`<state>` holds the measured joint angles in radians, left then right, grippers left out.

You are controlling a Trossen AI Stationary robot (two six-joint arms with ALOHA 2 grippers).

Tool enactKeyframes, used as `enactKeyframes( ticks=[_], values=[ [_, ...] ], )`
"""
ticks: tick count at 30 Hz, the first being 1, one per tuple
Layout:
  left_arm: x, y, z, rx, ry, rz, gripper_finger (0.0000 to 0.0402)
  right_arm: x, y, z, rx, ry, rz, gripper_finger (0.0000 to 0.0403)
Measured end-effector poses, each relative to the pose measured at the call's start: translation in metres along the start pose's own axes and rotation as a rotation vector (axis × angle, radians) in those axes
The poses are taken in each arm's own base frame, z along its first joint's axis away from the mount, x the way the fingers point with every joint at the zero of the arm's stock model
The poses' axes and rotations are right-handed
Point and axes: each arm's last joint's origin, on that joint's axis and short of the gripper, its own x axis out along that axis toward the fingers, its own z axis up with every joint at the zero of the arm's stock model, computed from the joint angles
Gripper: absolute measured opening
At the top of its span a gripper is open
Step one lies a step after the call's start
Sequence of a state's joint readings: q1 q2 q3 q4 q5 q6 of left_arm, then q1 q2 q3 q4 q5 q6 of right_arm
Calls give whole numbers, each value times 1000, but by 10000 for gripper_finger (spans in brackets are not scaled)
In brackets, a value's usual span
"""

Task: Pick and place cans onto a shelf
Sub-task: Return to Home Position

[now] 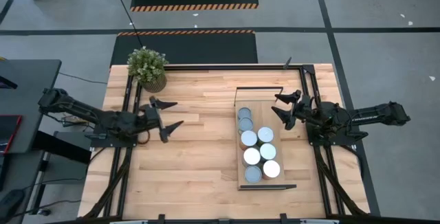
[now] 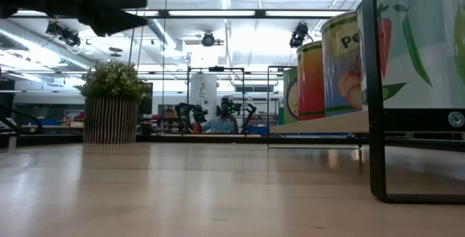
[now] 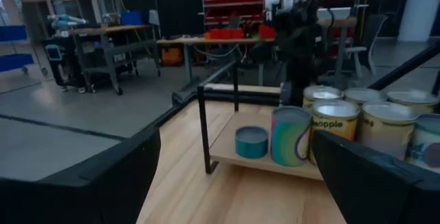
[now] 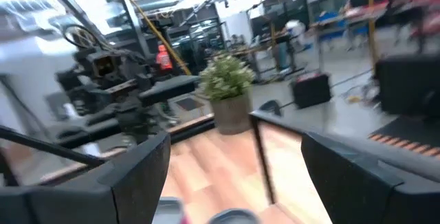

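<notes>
Eight cans [image 1: 249,138] stand on the shelf [image 1: 258,97], right of centre on the counter [image 1: 192,176]. Both claws gape empty — left claw [image 1: 168,114] well apart, right claw [image 1: 283,107] just beside the shelf. To home cleanly, the right claw should probably pull away from the cans, never across.

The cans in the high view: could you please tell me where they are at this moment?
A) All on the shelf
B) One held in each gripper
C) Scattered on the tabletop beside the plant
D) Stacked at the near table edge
A: in the high view the cans all stand on the shelf, while the left gripper and the right gripper are both open and hold nothing.
</notes>
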<state>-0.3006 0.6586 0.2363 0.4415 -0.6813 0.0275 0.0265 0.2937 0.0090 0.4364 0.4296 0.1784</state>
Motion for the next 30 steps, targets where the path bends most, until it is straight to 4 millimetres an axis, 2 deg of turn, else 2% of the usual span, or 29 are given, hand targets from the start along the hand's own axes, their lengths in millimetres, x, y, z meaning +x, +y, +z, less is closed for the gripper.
enactKeyframes(
  ticks=[5, 11, 18, 22, 27, 30],
  values=[
    [-20, 9, 11, -16, -51, -62, 385, 0, 2, -1, 134, 19, 60, 334],
    [-38, 12, 21, -62, -155, -268, 385, 0, 2, -1, 134, 19, 61, 334],
    [-52, 16, -10, -160, -197, -431, 385, 0, 2, -1, 132, 19, 61, 334],
    [-61, 25, -10, -181, -203, -447, 385, 0, 2, -1, 132, 19, 62, 334],
    [-64, 24, -9, -153, -80, -540, 385, 0, 2, -1, 131, 21, 61, 334],
    [-63, 25, -13, -174, -41, -484, 385, 0, 2, -1, 131, 20, 60, 334]
  ],
)
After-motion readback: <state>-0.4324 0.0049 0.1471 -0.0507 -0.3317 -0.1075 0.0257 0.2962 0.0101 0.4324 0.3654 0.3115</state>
